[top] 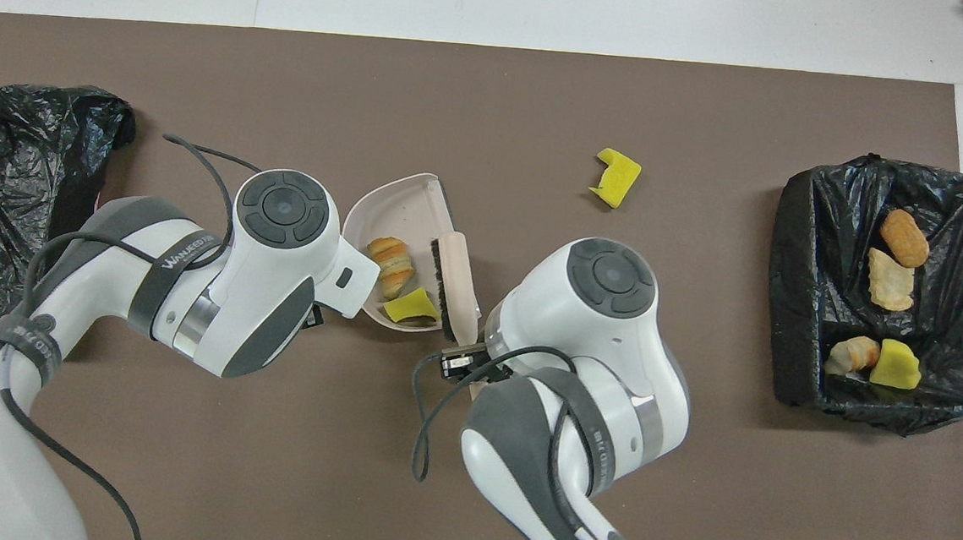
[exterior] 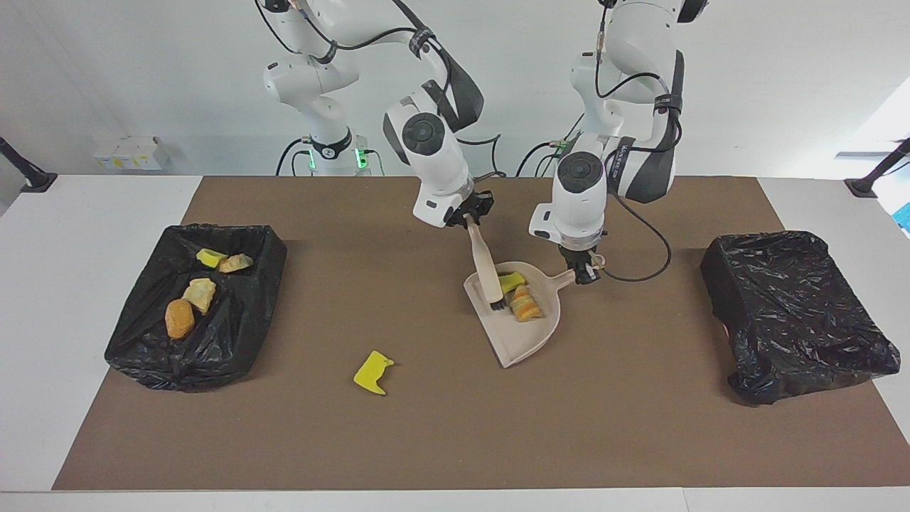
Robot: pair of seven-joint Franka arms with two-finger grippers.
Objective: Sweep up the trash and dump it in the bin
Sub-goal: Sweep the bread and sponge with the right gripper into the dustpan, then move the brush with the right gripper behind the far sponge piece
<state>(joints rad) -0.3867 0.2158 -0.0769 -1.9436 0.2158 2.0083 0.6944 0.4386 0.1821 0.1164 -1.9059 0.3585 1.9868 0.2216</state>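
Facing view: camera high across the table, looking back at the two arm bases and the white wall, angled down. Takes in the whole brown mat (exterior: 625, 427), both black-lined bins (exterior: 195, 306) (exterior: 796, 313) and the white table edges; set well back.

Overhead view: camera high above the robots' end, looking forward and steeply down. Arms enter from the bottom edge and fill much of it; sits closer, crops the bin at the left arm's end (top: 17, 187).

Shared: mat centre with the dustpan (exterior: 522, 341) (top: 397, 209), the loose yellow piece (exterior: 373, 372) (top: 615, 178), the filled bin (top: 887, 281). Views are half a turn apart, so sides swap.
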